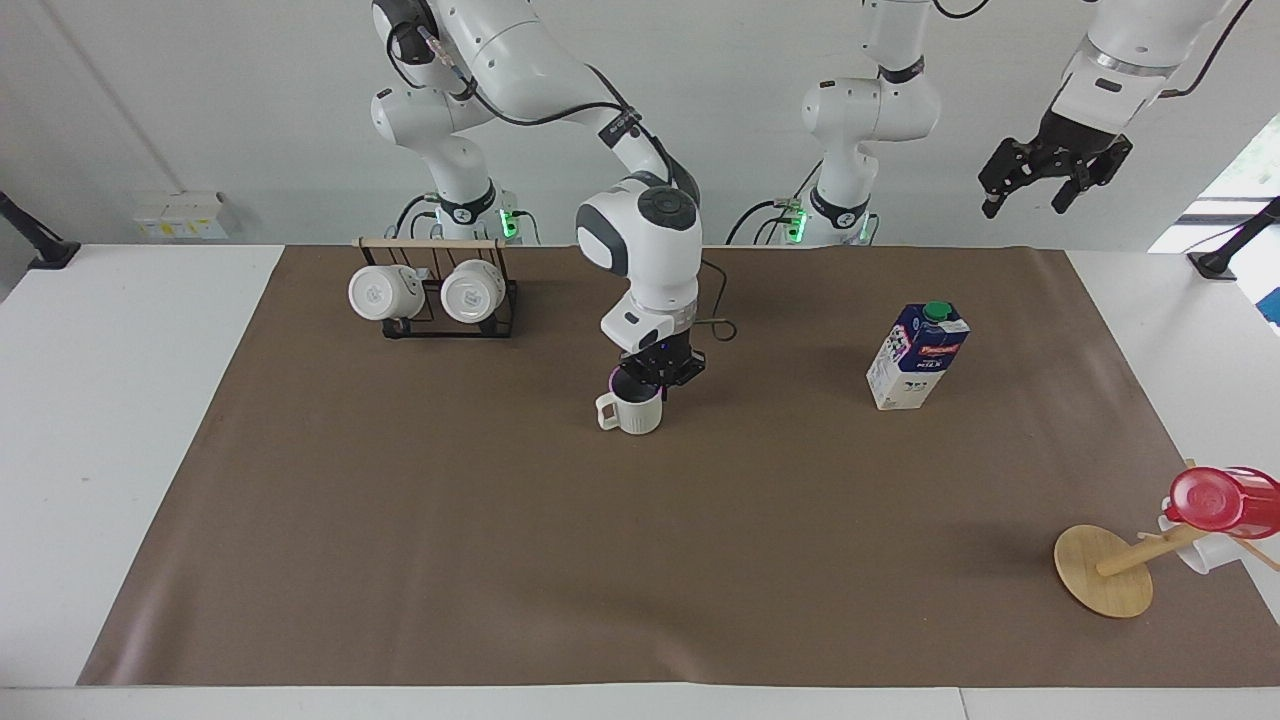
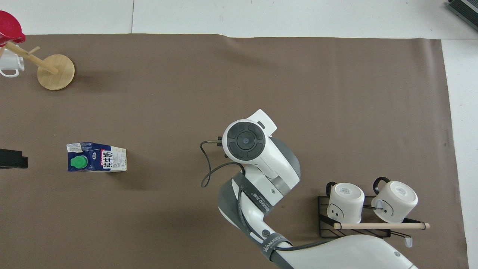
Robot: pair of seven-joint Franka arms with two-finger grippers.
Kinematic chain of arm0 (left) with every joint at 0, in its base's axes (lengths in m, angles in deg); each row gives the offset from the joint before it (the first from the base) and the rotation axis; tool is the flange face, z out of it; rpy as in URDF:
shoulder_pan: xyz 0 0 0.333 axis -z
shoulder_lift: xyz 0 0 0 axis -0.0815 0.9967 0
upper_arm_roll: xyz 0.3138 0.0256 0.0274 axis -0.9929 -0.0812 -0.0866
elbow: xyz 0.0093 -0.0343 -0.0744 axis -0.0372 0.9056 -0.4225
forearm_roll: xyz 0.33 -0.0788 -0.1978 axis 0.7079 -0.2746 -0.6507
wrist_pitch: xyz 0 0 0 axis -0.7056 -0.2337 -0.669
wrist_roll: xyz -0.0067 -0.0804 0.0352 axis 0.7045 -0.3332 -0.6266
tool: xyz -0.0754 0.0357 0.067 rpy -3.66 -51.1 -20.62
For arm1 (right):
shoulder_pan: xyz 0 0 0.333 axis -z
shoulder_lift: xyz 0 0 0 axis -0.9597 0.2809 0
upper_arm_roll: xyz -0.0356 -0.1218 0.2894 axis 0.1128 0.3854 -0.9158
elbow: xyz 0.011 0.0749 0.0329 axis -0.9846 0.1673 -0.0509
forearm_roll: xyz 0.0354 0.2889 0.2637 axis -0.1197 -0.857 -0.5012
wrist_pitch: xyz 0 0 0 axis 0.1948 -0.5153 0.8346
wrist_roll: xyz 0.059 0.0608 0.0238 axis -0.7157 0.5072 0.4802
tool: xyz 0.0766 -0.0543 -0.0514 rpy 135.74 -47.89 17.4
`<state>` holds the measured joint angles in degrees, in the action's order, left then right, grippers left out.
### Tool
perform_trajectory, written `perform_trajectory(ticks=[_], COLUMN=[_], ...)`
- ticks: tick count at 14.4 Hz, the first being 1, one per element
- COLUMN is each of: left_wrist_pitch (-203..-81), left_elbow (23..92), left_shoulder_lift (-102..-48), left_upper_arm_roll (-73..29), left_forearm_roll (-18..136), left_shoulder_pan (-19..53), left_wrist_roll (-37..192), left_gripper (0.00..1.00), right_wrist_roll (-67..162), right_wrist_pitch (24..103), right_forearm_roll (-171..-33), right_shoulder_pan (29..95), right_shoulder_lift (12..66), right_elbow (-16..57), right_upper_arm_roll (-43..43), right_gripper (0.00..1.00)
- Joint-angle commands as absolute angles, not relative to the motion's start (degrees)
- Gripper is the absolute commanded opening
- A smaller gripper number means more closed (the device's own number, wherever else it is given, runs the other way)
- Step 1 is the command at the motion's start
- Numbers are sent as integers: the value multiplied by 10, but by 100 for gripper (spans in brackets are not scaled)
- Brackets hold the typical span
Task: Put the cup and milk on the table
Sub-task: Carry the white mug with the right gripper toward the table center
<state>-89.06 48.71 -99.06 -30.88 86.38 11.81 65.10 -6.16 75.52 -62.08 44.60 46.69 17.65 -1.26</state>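
The cream-white ribbed cup point(image 1: 632, 412) stands upright on the brown sheet of the table point(image 1: 500, 520), about mid-table. My right gripper point(image 1: 652, 380) points straight down and is shut on the cup's rim, on the side away from the handle. In the overhead view the right arm's wrist point(image 2: 244, 141) hides the cup. The milk point(image 1: 918, 357) stands upright on the sheet toward the left arm's end and also shows in the overhead view point(image 2: 96, 157). My left gripper point(image 1: 1025, 200) waits open and empty, high above that end.
A black wire rack point(image 1: 435, 295) with two glossy white mugs sits near the right arm's base. A wooden mug tree point(image 1: 1105, 570) with a red cup point(image 1: 1215, 500) stands at the left arm's end, farther from the robots than the milk.
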Motion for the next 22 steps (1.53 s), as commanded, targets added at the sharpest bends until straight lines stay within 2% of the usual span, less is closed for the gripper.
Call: perform_trajectory(ticks=[1, 2, 6, 11, 16, 19, 22], left_wrist_pitch=[-879, -879, -878, -878, -887, -911, -1003], left_elbow=[479, 479, 479, 479, 486, 514, 595], left_shoulder_lift=[-992, -992, -992, -992, -992, -992, -993], left_upper_arm_roll=[-312, -312, -312, -311, -311, -310, -311], left_forearm_roll=[872, 872, 873, 873, 872, 870, 866], left_shoulder_pan=[121, 121, 121, 121, 123, 128, 125], left_wrist_roll=[650, 650, 648, 650, 644, 647, 646], left_gripper=[100, 100, 100, 100, 100, 100, 100], right_wrist_roll=[-87, -85, -81, -63, -18, 11, 69], right_wrist_pitch=[776, 776, 770, 734, 670, 637, 564], right_forearm_roll=[-606, -606, -607, -630, -644, -643, -643], right_shoulder_pan=[448, 449, 459, 480, 531, 570, 604], right_shoulder_lift=[472, 473, 460, 388, 320, 294, 275], right_elbow=[182, 182, 176, 176, 175, 169, 129], right_upper_arm_roll=[-14, -14, -14, -15, -15, -13, -12], right_gripper=[46, 99, 100, 100, 100, 100, 100])
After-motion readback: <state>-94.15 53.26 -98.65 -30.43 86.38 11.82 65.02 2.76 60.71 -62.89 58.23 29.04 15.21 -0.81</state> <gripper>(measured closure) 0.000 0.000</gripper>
